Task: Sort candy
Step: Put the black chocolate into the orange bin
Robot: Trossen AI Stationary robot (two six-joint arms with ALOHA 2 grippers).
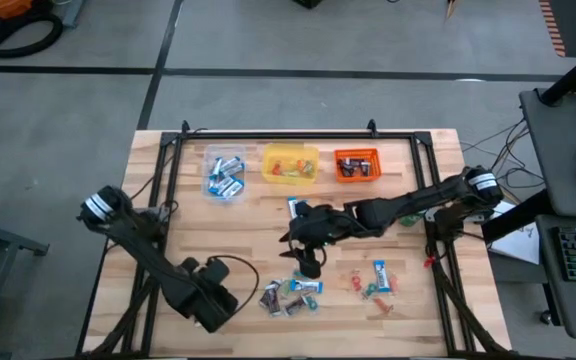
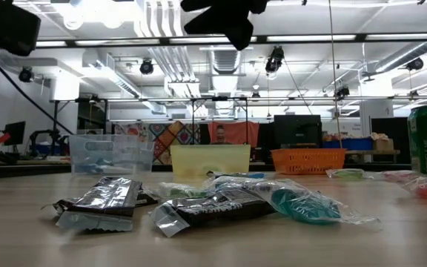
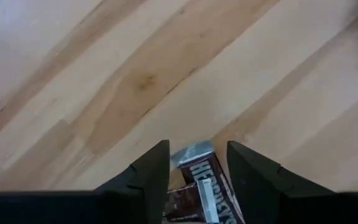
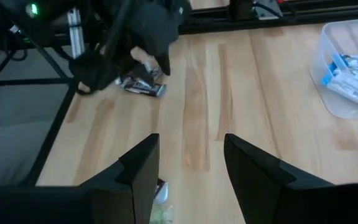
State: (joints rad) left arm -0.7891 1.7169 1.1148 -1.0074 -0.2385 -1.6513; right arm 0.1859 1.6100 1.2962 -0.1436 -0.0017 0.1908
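The left hand (image 1: 230,297) sits low at the lower left of the high view, to the left of the mixed candy pile (image 1: 293,293), and its wrist view shows its fingers spread either side of a dark brown bar (image 3: 199,186) lying flat on the wooden surface (image 1: 238,230), not yet squeezed; that straddling stance suits closing on one piece without dragging its neighbours. The right hand (image 1: 310,262) hangs at mid-frame just above the same pile, fingers apart and holding nothing, likely poised high so it stays clear of the left arm's work. Along the upper edge of the surface stand three tubs: the clear tub (image 1: 225,172) already holding blue-and-white sweets, the yellow tub (image 1: 289,164) with small bright pieces, and the orange tub (image 1: 357,165) with dark ones, so the brown bar probably belongs there. A looser scatter of small sweets (image 1: 373,283) lies right of centre, still unsorted.
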